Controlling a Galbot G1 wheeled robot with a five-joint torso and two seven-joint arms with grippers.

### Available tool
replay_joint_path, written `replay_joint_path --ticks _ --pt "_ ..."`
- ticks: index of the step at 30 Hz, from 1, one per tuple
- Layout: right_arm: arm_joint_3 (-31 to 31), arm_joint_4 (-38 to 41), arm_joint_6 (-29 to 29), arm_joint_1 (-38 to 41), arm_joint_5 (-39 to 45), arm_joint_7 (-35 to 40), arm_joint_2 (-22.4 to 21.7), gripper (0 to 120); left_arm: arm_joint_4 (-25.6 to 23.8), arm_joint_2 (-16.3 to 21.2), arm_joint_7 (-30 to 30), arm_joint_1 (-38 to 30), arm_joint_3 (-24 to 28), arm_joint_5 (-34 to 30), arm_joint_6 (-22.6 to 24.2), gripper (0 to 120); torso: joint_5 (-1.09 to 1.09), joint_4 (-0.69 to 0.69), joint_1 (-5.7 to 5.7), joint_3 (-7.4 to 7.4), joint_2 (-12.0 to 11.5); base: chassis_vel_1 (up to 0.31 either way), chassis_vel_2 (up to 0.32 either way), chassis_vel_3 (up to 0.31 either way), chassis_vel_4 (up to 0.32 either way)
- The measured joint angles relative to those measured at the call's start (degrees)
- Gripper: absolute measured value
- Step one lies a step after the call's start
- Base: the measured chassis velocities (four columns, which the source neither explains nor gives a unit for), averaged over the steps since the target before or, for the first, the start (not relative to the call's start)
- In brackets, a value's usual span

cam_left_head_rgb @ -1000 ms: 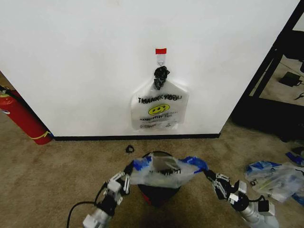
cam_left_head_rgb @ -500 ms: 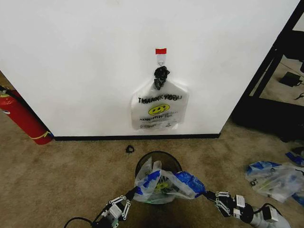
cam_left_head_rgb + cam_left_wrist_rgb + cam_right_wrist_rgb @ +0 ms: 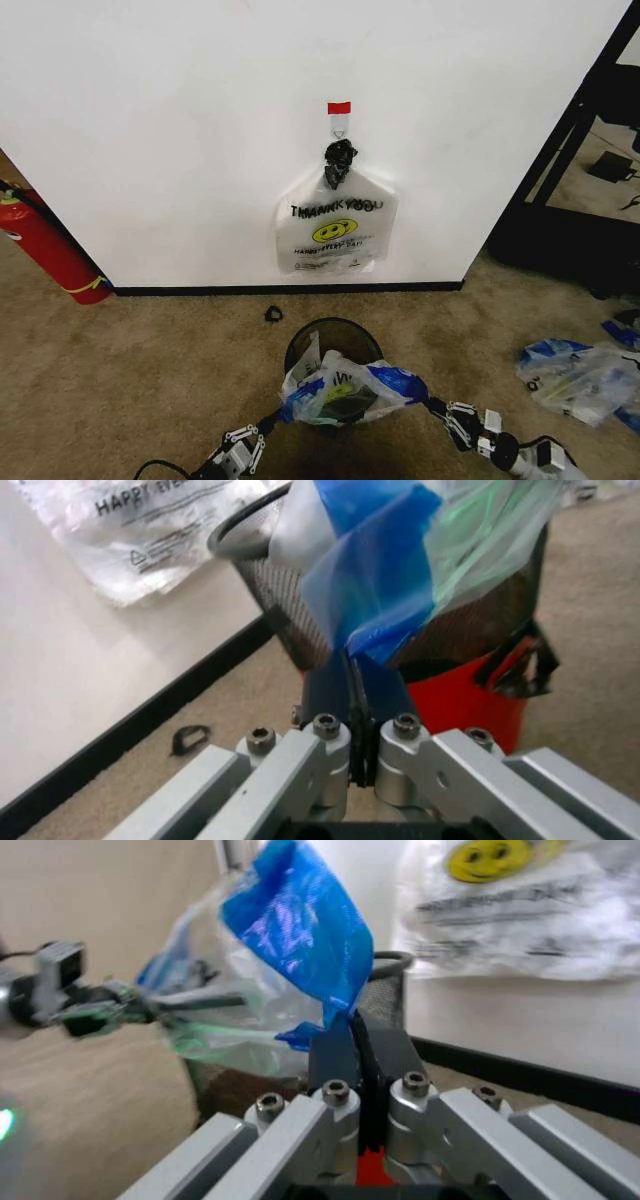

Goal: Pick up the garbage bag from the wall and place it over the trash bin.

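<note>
White wall (image 3: 150,150) ahead, trash bin (image 3: 335,345) on carpet below it. I've got the garbage bag (image 3: 340,388) draped over the bin's near rim, left gripper (image 3: 355,686) and right gripper (image 3: 357,1039) each clamped tight on a blue corner.

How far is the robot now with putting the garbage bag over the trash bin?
Done: the garbage bag is off the wall. In hand: the left gripper and right gripper pinch its blue edges, stretched across the trash bin. Left: the far rim is uncovered.

Silver aluminium left gripper (image 3: 357,676) and right gripper (image 3: 360,1036): dark flat fingers (image 3: 325,690), hex-socket screws, black cable.
</note>
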Motion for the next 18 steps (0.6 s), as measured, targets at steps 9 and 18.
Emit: replay_joint_path --ticks 9,18 --pt "-4.52 -4.23 -0.05 3.22 0.49 8.67 2.72 0 2.38 -0.04 -0.26 -1.12 -0.04 -0.01 0.28 0 0.00 0.00 0.00 0.00 0.00 0.000 0.000 0.000 0.000" --pt "-7.12 -3.34 -2.39 2.92 0.23 17.11 3.60 0 3.36 0.37 -0.14 -1.53 -0.11 0.60 0.54 0 0.00 0.00 0.00 0.00 0.00 0.000 0.000 0.000 0.000"
